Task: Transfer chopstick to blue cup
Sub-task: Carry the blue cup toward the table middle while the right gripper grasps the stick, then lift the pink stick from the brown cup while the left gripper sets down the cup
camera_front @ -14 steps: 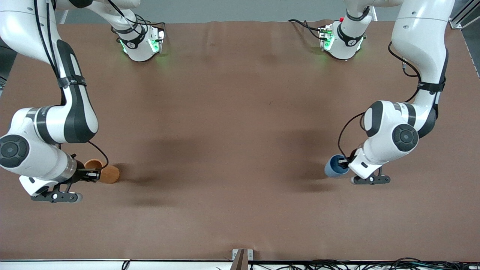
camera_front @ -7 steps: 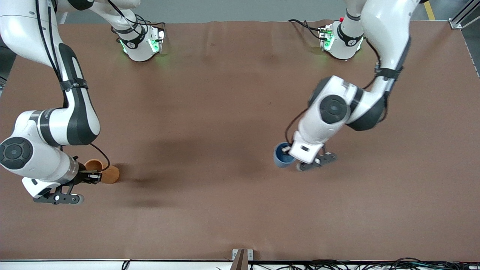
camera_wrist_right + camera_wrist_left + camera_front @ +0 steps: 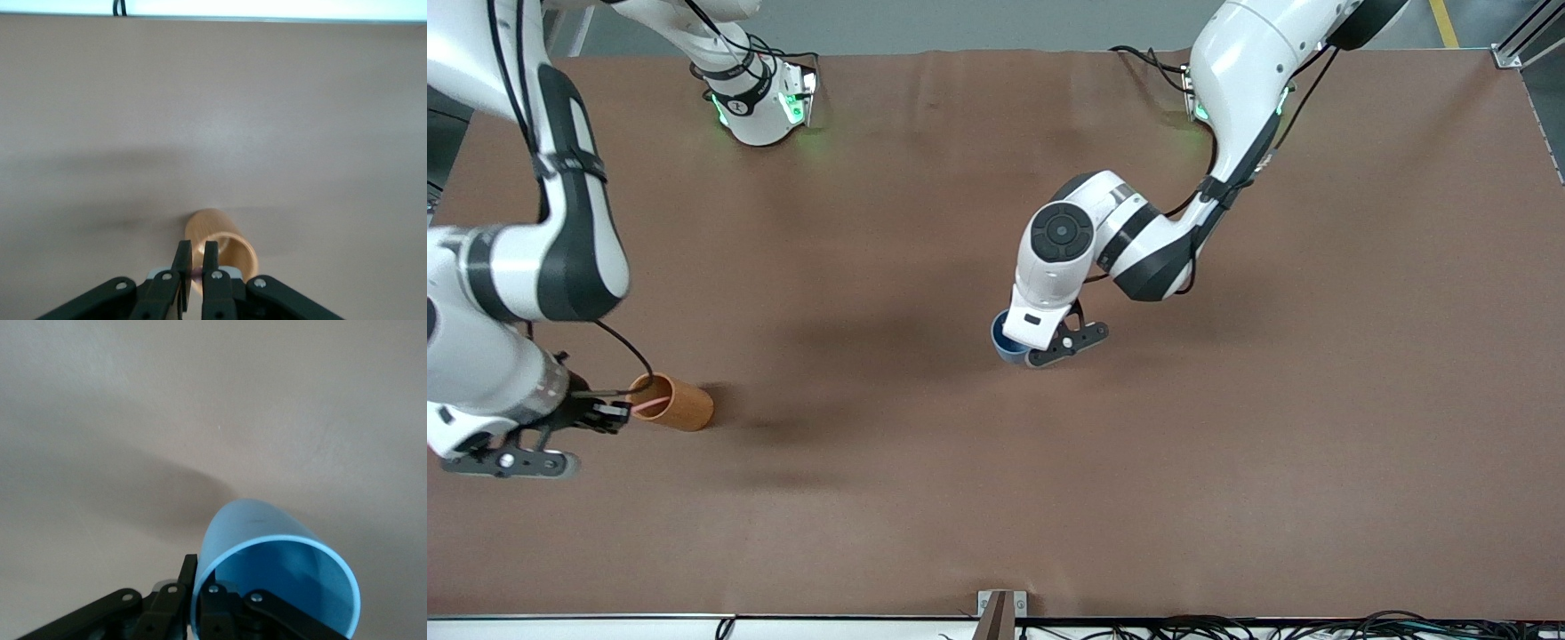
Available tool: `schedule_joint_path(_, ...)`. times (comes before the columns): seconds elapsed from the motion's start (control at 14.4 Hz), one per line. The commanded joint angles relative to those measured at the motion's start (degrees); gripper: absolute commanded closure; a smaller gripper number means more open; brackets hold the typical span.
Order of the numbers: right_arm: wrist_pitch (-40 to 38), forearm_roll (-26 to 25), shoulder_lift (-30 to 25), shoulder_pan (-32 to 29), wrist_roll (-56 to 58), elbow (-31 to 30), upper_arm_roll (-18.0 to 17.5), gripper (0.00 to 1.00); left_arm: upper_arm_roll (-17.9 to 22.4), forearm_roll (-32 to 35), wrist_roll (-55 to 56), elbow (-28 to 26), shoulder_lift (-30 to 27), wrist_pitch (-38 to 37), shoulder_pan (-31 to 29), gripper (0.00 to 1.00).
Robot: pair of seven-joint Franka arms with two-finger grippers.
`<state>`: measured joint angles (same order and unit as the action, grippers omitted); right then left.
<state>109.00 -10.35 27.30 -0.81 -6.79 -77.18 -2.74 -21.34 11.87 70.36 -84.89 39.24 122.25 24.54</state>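
Chopstick, thin pale-pink stick (image 3: 649, 405), pinched in right gripper (image 3: 614, 414) over orange-brown cylindrical cup (image 3: 676, 404) near right arm's end of table; long axis runs from jaws toward cup mouth. We see left gripper (image 3: 1024, 348) clamped on rim of small round blue cup (image 3: 1005, 348), over table middle, well apart from stick. Since a second ago: blue cup carried from left arm's end toward middle; right gripper has lifted clear of orange cup.
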Motion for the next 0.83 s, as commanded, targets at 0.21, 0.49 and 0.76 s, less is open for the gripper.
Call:
schedule_joint_path(0.21,-10.64,4.01,-13.4,-0.06,1.17,-2.27,-2.35,0.95,-0.28,4.04,3.64,1.31,3.56,6.14,0.15,0.99)
schedule_joint_path(0.49,-12.06,7.02,-15.7,0.2,-1.8,-2.19,-8.93,0.97,-0.37,5.09,3.64,1.04,4.96,6.68,0.24,0.97)
schedule_joint_path(0.76,-9.0,7.19,-15.7,0.2,-11.73,-2.01,-17.19,0.98,-0.37,5.97,2.77,0.69,5.14,6.6,-0.11,0.4)
